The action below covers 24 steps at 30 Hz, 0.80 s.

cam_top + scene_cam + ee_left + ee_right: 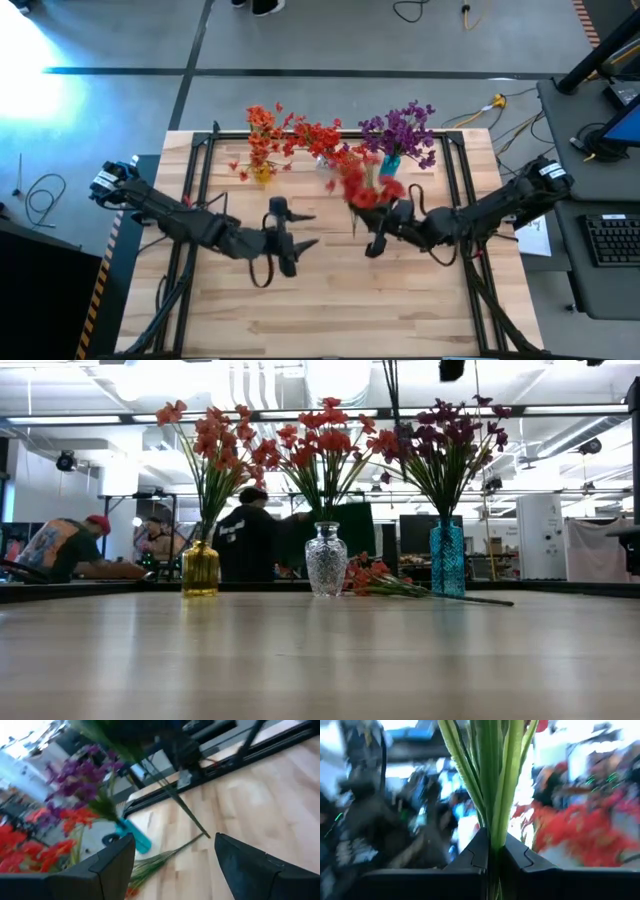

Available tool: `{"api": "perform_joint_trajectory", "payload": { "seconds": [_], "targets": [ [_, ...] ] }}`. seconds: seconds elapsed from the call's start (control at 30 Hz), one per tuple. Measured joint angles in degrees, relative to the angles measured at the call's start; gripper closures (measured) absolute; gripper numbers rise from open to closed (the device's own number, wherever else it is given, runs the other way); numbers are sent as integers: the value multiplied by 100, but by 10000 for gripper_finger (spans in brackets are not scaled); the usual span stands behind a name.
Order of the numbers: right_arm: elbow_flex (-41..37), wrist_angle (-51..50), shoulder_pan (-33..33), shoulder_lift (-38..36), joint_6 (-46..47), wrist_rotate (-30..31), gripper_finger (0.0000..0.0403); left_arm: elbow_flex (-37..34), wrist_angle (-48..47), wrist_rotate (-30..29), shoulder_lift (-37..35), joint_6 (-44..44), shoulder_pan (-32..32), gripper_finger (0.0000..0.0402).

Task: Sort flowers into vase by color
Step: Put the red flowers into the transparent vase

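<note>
Right wrist view only: right gripper (pixel 492 852) clamped on green stems (pixel 492 785). High view: red sprig (pixel 362 188) lifted. Left gripper (pixel 297 228) spread apart, holding nothing.

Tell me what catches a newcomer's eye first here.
Three vases in a row at the table's far edge: a yellow vase of orange-red flowers, a clear vase of red flowers, a blue vase of purple flowers. Just in front, the right gripper clamps a red sprig by its stems; the left gripper is open nearby.
</note>
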Motion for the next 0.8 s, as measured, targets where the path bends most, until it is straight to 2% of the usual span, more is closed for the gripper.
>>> {"api": "perform_joint_trajectory", "payload": {
  "seconds": [0.17, 0.47, 0.63, 0.8],
  "targets": [
    [371, 891, -274, -9, -846, 141, 390, -267, -16, 65, -9, -365, 308, 144],
    [1389, 872, -1191, -9, -1886, -318, 390, -726, 20, -541, -221, -407, 429, 144],
    [1951, 790, -1919, 66, -2067, -533, 390, -774, -108, -606, -578, -386, 540, 144],
    [2223, 781, -2733, 345, -1725, -1158, 390, -774, -121, -1247, -848, -166, 625, 144]
  ]
}}
